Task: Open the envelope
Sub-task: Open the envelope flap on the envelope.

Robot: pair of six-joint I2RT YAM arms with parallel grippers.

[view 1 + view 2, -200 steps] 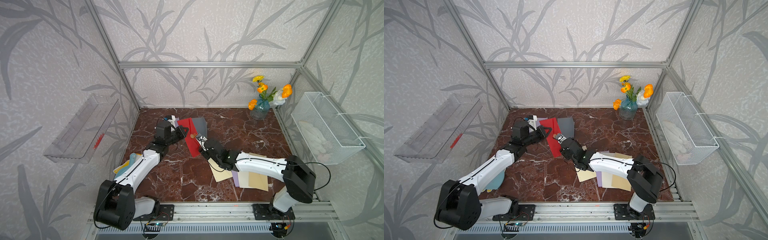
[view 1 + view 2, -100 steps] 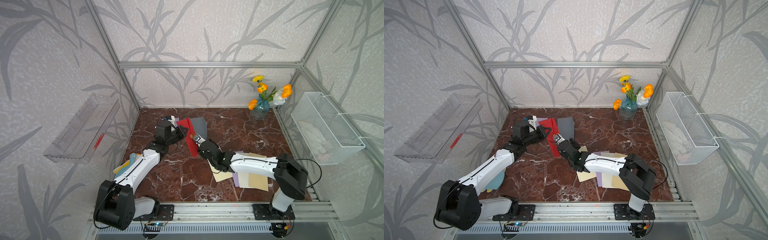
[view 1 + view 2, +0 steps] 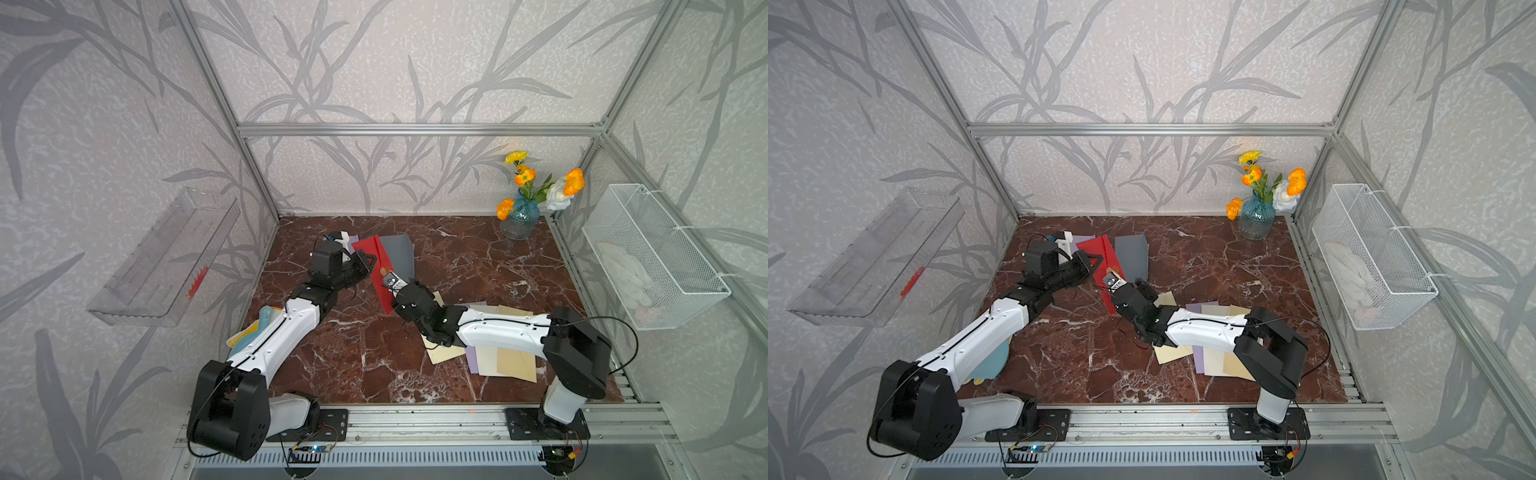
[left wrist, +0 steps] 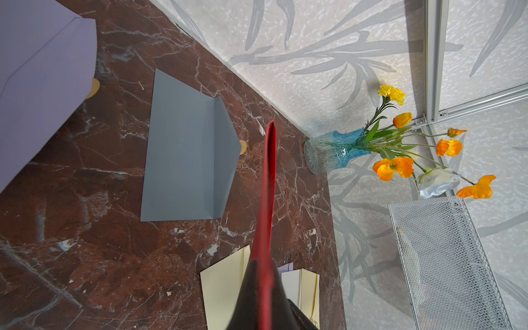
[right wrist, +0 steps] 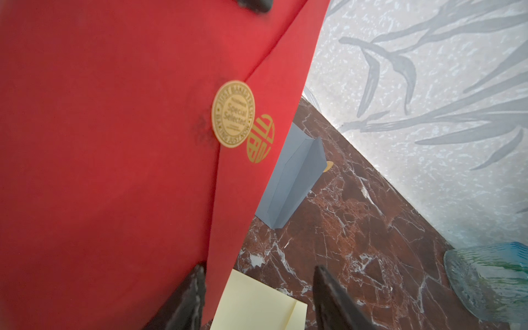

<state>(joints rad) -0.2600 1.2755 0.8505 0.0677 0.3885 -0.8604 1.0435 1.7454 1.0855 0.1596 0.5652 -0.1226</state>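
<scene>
Grip check from my screen: the left gripper (image 4: 263, 274) is clamped flat on 1 edge of the red envelope (image 3: 374, 247), holding it tilted up off the marble table (image 3: 457, 257) near the middle. That wrist view shows only the envelope's thin edge. The right gripper (image 5: 258, 268) stands spread at the near edge. 1 of its fingers (image 5: 191, 291) overlaps the red paper, but I cannot tell whether it touches. The gold seal (image 5: 233, 113) sits on the flap tip, slightly blurred, and the envelope's corners run out of frame. A grey envelope (image 4: 183, 160) lies flat beyond, partly covered in the right wrist view.
</scene>
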